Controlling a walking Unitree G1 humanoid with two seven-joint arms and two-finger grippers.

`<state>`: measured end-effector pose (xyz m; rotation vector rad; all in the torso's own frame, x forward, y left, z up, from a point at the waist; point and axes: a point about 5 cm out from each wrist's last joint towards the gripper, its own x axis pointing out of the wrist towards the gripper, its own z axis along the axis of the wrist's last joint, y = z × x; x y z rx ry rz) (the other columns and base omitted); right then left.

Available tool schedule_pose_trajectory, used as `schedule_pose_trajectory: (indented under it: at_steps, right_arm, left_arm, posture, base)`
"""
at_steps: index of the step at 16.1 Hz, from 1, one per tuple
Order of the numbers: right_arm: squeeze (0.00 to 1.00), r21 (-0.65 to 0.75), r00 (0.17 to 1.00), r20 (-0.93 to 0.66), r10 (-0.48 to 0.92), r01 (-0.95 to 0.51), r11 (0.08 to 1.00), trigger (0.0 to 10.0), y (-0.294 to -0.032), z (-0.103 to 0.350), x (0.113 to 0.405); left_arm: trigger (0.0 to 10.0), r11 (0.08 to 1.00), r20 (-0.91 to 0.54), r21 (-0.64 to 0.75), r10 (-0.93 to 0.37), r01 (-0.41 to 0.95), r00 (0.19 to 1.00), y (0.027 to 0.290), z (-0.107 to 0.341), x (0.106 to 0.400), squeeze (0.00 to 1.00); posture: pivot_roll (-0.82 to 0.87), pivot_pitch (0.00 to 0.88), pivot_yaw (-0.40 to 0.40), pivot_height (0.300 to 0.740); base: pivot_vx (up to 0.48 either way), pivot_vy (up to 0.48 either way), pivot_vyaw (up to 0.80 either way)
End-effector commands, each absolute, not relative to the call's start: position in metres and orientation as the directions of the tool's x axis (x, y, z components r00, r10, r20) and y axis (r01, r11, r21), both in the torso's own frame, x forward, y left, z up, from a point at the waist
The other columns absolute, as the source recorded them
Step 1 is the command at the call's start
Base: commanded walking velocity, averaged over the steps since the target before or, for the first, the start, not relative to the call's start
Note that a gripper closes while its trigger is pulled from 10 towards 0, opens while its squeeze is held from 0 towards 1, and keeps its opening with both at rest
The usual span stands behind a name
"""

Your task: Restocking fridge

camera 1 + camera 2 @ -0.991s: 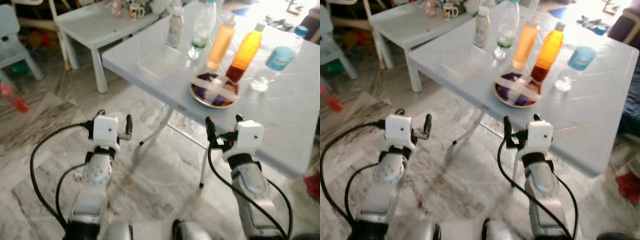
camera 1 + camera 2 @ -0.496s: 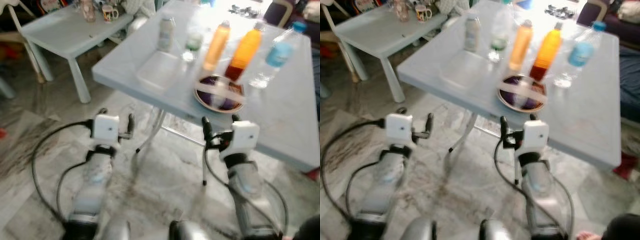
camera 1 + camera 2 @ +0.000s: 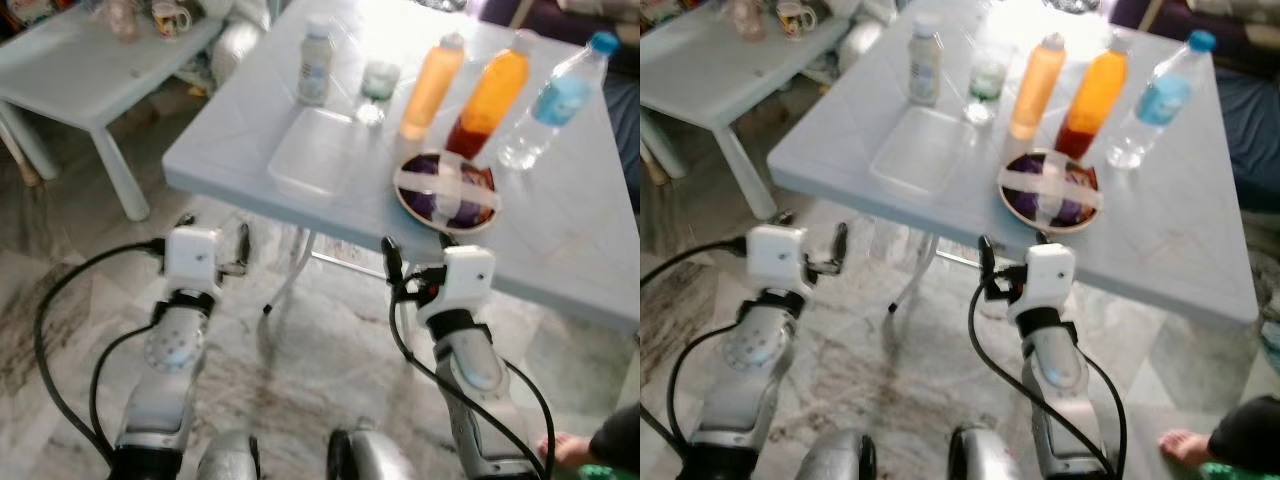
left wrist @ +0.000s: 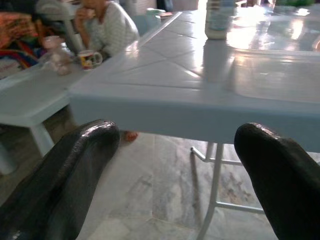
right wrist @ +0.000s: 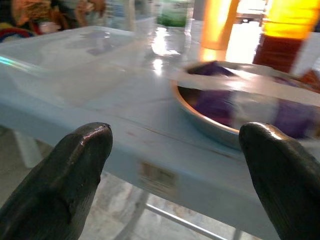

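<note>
Nearest in: left gripper [image 3: 212,228] at about 8 o'clock, fingers [image 4: 70,170] spread wide apart, nothing between them, parked just short of the table [image 3: 560,250] edge and a little higher than the top. Right gripper [image 3: 417,258] at about 5 o'clock, same deal, fingers [image 5: 75,165] apart and empty, right at the edge, a little above the top, pointed at the bowl [image 3: 447,190].

On the tabletop, closest to the edge: that bowl with purple stuff inside and clear tape strips crossed over it, sitting around 1 o'clock. Just to the 9 o'clock side of it, a clear plastic tray [image 3: 312,152], looks empty.

Further back, a row of drinks: small white bottle [image 3: 315,60] at 11 o'clock, clear bottle with a green band [image 3: 377,85], pale orange bottle [image 3: 432,85], darker orange bottle [image 3: 485,98], then a water bottle with blue label [image 3: 552,100] at 2 o'clock. All upright, all apart from both grippers.

Way off at 10 o'clock, a lower white table [image 3: 70,60] with a mug [image 3: 168,16]. A person's bare foot [image 3: 563,448] down at 4 o'clock.
</note>
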<state>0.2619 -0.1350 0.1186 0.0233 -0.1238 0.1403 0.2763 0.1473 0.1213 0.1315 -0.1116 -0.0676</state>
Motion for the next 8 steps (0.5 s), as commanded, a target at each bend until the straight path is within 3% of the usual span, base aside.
schedule_pose_trajectory:
  at_steps: [1,3,6,8]
  right_arm:
    - [0.00,-0.006,0.989,0.113,0.093,-0.093,0.996,10.0,-0.148,0.116,0.259]
    - [0.00,-0.004,0.991,0.135,-0.023,0.024,1.000,10.0,-0.165,0.120,0.260]
    - [0.00,0.024,0.992,0.109,-0.067,0.065,0.998,10.0,-0.175,0.116,0.263]
    - [0.00,0.019,0.991,0.129,-0.021,0.019,1.000,10.0,-0.169,0.121,0.268]
  left_arm:
    - [10.0,0.986,0.113,0.125,-0.124,0.110,0.986,0.133,0.124,0.276,0.00]
    - [10.0,0.986,0.116,0.122,-0.127,0.113,0.985,0.132,0.125,0.276,0.00]
    - [10.0,0.985,0.113,0.127,-0.127,0.113,0.985,0.135,0.125,0.275,0.00]
    - [10.0,0.984,0.117,0.129,-0.134,0.119,0.984,0.135,0.126,0.276,0.00]
  posture:
    - [0.08,0.185,-0.053,0.740]
    - [0.08,0.189,-0.052,0.740]
    - [0.09,0.194,-0.044,0.740]
    - [0.09,0.194,-0.040,0.740]
  base:
    - [0.000,0.000,-0.80]
    - [0.000,0.000,-0.80]
    - [0.000,0.000,-0.80]
    - [0.000,0.000,0.00]
